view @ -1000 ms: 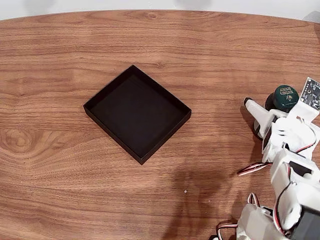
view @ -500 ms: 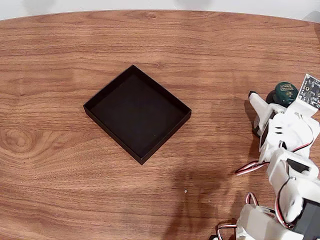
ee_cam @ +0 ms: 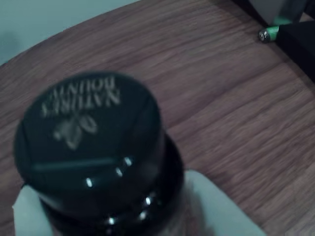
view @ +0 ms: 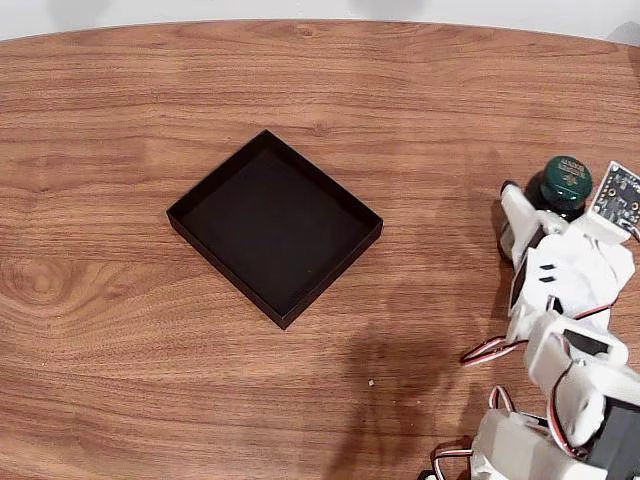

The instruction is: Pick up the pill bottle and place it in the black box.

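Fixed view: the shallow square matte-black box (view: pixel 275 228) sits left of centre on the brown wood-grain table (view: pixel 420 110). The small dark green cylindrical pill bottle (view: pixel 562 186) stands upright near the right edge, well apart from the box. The white two-finger gripper (view: pixel 540 205) is around the bottle; one finger (view: pixel 516 215) lies against its left side. Whether it is clamped cannot be told.

Wrist view: the bottle's cap, with pale print, appears close and blurred, white finger pads (ee_cam: pixel 216 206) below it.
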You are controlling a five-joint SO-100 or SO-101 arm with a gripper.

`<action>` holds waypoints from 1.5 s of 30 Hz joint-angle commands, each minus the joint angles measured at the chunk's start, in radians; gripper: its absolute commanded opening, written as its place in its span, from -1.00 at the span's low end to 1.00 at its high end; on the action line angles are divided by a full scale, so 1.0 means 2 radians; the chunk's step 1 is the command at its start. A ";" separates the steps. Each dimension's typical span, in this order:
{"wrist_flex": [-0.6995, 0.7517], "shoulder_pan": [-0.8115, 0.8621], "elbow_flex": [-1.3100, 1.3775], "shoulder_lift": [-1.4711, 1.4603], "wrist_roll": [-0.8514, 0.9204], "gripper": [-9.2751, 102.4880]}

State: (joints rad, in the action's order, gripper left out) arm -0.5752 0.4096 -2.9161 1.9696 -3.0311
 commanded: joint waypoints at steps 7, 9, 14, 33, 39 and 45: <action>-0.026 -0.005 -0.014 0.038 0.009 -0.38; -0.027 -0.006 -0.017 0.041 0.009 -0.41; -0.030 -0.007 -0.021 0.045 0.009 -0.41; -0.024 -0.005 -0.008 0.034 0.003 0.04; -0.035 -0.017 0.012 0.002 0.009 0.03; -0.070 -0.021 0.038 -0.051 0.012 0.03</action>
State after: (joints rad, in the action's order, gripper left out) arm -0.6657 0.3758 -2.9207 1.8929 -3.0189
